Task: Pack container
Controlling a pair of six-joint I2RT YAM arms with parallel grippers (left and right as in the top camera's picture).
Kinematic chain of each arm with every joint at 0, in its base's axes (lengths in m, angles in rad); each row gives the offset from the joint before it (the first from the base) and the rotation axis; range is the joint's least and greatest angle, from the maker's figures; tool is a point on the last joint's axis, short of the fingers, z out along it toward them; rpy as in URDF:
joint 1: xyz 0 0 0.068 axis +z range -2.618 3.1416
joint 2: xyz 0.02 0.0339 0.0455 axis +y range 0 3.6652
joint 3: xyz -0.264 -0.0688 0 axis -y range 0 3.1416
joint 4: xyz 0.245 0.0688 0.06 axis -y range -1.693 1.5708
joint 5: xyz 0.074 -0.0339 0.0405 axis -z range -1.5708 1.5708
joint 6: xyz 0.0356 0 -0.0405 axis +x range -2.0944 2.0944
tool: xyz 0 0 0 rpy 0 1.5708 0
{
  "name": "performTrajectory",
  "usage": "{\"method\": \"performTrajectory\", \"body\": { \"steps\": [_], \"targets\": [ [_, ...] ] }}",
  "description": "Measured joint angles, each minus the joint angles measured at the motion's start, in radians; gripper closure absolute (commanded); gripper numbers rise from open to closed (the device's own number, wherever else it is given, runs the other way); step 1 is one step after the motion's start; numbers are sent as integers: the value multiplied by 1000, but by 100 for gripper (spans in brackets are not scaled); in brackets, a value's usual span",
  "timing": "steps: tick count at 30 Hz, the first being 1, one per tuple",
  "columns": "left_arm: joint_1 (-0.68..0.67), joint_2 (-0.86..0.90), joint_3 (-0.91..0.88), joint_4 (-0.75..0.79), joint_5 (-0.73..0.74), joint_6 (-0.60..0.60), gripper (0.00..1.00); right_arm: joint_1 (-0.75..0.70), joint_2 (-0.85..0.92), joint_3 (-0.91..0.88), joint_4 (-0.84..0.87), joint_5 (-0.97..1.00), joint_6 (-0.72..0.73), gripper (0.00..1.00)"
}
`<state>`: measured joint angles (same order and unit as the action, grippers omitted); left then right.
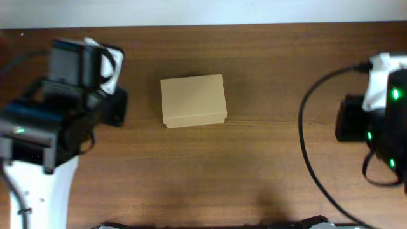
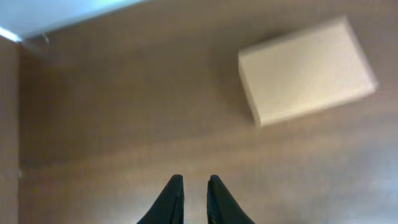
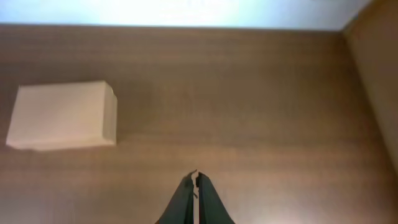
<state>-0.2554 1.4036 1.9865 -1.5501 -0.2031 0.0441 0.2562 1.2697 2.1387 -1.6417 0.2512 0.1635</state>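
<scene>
The container (image 1: 194, 100) is seen lying closed on the middle of the bench (image 1: 254, 178), well apart from both arms. The left fingers (image 2: 173, 198) are held barely parted, nothing gripped. The right fingers (image 3: 184, 204) are pressed together, empty.

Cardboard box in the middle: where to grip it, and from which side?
Come from above and pinch the container across its shorter span, front and back walls, near mid-length. It lies flat and closed, with a plain top and no handle, so the side walls look like the only purchase.
</scene>
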Motion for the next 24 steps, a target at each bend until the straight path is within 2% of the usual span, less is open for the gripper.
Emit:
{"method": "performTrajectory", "body": {
  "steps": [2, 3, 4, 5, 6, 14, 24],
  "targets": [
    [-16, -28, -135, 36, -11, -18, 85, 0, -55, -79, -5, -2, 11, 95],
    [-18, -34, -174, 48, -11, -21, 80, 0, -76, -111, -5, -2, 14, 91],
    [-18, -39, -220, 63, -10, -28, 66, 0, -94, -145, -9, -5, 18, 80],
    [-18, -47, -284, 91, -1, -36, 7, 0, -114, -190, -13, -8, 24, 63],
    [-18, -49, -297, 94, 5, -38, 1, 0, -119, -207, -18, -8, 26, 1],
    [-18, -58, -432, 104, 30, -49, 0, 0, -99, -297, -27, -13, 25, 1],
    [-18, -58, -444, 105, 35, -49, 0, 0, -32, -297, -27, -13, 26, 1]
  ]
}}
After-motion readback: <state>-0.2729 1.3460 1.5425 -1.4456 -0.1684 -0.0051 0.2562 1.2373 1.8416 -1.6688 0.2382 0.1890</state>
